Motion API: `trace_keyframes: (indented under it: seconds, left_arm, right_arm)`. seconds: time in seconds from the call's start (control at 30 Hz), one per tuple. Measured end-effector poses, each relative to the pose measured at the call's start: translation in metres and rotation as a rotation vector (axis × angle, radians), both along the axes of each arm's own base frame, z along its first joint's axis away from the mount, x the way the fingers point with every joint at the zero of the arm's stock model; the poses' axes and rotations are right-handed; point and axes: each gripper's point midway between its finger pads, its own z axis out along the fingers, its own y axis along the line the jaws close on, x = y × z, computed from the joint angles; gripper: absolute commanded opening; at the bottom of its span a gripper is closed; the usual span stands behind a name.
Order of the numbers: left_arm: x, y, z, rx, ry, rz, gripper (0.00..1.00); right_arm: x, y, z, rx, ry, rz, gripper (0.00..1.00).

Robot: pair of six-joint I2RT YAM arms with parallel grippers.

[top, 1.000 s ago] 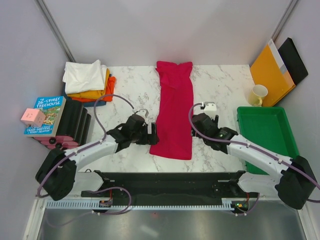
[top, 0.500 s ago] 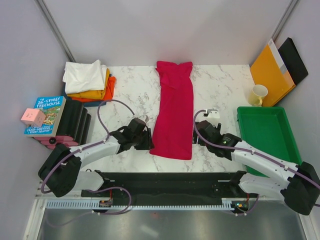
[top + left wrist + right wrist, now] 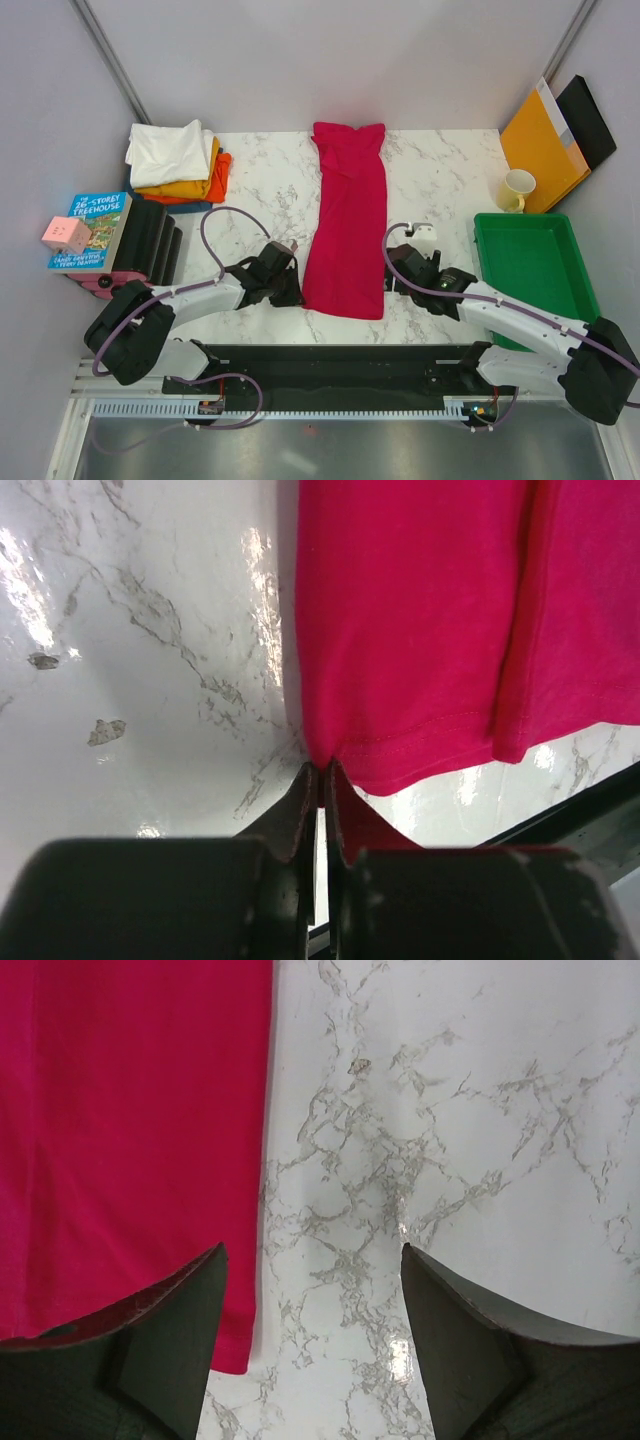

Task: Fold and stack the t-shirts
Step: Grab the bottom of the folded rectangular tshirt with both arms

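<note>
The crimson red t-shirt (image 3: 348, 215) lies folded into a long narrow strip down the middle of the marble table (image 3: 270, 185). My left gripper (image 3: 295, 290) sits at its near left corner. In the left wrist view the jaws (image 3: 321, 767) are pinched together on the hem corner of the red t-shirt (image 3: 420, 620). My right gripper (image 3: 392, 280) hovers at the near right corner, open. Its left fingertip (image 3: 190, 1290) overlaps the edge of the red t-shirt (image 3: 140, 1110), and the other is over bare marble. White, yellow-orange and orange t-shirts (image 3: 178, 160) are stacked at the back left.
A green tray (image 3: 523, 218) stands at the right, with a cream mug (image 3: 516, 189), an orange envelope (image 3: 540, 145) and a black folder (image 3: 590, 118) behind it. A book (image 3: 92, 228) with a pink cube (image 3: 65, 234) and black rolls (image 3: 152, 245) crowd the left edge.
My left gripper slid toward the near edge and shut on the shirt's near left corner. The right gripper also moved nearer, along the shirt's right edge, staying open.
</note>
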Motion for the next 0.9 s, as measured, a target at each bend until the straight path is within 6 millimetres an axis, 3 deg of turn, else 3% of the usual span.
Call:
trace_keyframes:
  seconds: [0.2,0.37,0.57,0.9]
  left_arm:
    - [0.0,-0.004,0.001,-0.018,0.002,-0.005,0.02]
    - [-0.001,-0.004,0.001,-0.029,-0.005,-0.004,0.02]
    - [-0.006,-0.003,0.001,-0.043,0.0,-0.013,0.02]
    - [-0.014,0.002,0.001,-0.042,0.002,-0.016,0.02]
  right_arm:
    - [-0.007,0.001,-0.012,-0.001,0.029,-0.001,0.82]
    - [-0.021,0.013,-0.025,0.033,0.06,0.033,0.84]
    - [-0.041,0.022,-0.058,0.049,0.137,0.038,0.66]
    - [-0.052,0.037,-0.069,0.101,0.151,0.04,0.63]
